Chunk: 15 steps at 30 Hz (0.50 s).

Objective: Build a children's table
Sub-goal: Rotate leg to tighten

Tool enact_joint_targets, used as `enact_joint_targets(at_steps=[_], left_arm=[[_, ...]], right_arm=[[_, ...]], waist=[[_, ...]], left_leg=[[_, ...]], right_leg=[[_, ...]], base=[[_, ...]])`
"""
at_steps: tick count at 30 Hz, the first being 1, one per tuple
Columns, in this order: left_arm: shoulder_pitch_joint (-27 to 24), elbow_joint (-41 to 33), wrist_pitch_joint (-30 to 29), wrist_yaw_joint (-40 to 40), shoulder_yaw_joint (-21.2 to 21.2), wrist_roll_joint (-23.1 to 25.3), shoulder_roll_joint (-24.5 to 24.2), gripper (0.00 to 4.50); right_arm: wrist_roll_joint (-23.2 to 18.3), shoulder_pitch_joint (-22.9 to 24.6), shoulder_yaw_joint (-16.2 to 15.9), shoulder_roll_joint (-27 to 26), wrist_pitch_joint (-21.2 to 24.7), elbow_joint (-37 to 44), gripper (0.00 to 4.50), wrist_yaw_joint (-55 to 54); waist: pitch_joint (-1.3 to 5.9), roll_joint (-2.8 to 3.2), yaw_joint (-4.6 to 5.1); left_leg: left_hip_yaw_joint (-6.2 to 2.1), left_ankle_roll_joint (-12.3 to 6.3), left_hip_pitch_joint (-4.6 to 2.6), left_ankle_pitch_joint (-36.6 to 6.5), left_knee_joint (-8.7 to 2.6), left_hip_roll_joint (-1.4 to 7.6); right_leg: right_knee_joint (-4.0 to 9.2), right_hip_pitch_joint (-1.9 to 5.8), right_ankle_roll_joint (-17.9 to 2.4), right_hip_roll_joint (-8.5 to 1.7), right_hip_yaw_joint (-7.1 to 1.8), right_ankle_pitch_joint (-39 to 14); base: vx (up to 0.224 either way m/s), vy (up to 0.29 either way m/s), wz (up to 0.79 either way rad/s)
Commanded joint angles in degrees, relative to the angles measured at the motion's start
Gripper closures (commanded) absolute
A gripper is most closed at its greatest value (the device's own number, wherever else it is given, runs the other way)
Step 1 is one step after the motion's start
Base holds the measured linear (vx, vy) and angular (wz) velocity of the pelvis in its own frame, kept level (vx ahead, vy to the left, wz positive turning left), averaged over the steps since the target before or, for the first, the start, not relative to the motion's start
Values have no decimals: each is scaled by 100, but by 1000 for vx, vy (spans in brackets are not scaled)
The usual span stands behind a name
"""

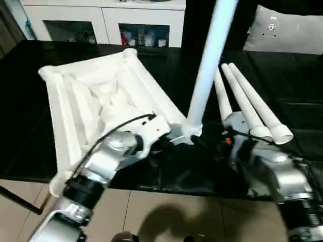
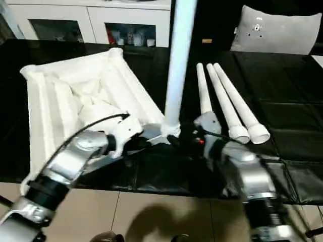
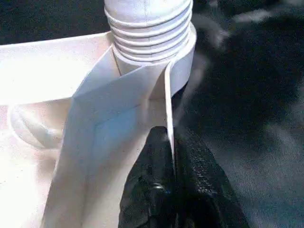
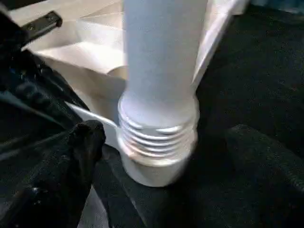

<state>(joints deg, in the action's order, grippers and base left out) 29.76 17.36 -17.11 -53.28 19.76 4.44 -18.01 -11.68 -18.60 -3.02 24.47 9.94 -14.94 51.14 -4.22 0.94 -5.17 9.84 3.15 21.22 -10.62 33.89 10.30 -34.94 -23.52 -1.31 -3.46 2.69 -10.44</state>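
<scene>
The white table top (image 1: 96,96) lies upside down on the black surface, its ribbed underside showing. One white leg (image 1: 209,55) stands upright in the near corner socket (image 3: 183,61), with its thread ridges (image 4: 156,137) showing above the socket rim. Three more legs (image 1: 247,108) lie side by side to the right. My left gripper (image 3: 172,156) is shut on the thin side wall of the table top just beside that socket. My right gripper (image 4: 175,142) stands open around the base of the upright leg, one finger (image 4: 85,142) on each side and apart from it.
A white cabinet with glass doors (image 1: 101,22) stands behind the black surface. A grey cushion (image 1: 287,30) lies at the back right. The black surface ends close in front of my arms, with tiled floor (image 1: 151,212) below.
</scene>
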Motion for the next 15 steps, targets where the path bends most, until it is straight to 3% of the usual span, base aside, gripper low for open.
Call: enact_joint_targets(at_steps=[1,6,8,15], left_arm=[[23,-146,393,-600,224,-132,-162,450],[49,-176,527,-1284,410,-190,-501,450],[112,-81,679,-1495,449,-190,-618,450],[164,-27,869,-1740,503,-230,-731,450]], right_arm=[[-48,-16,-137,106,-198,107,6,322],[-1,-19,-342,244,-361,107,6,699],[-61,-22,-432,296,-283,63,6,1006],[-202,50,-538,311,-165,138,67,1315]], waist=[[408,-78,-28],[407,-69,-58],[416,-91,-73],[442,-96,-128]], left_leg=[[-64,-541,-32,-749,-350,246],[-58,-497,-48,-818,-358,266],[-61,-470,-53,-854,-364,271],[-57,-473,-39,-670,-347,267]], right_leg=[[413,325,-1153,-452,-245,-993],[404,315,-1236,-452,-245,-1028],[403,325,-1234,-455,-243,-1076],[367,337,-1233,-459,-245,-910]], base=[[0,0,0],[0,0,0],[0,0,0],[0,0,0]])
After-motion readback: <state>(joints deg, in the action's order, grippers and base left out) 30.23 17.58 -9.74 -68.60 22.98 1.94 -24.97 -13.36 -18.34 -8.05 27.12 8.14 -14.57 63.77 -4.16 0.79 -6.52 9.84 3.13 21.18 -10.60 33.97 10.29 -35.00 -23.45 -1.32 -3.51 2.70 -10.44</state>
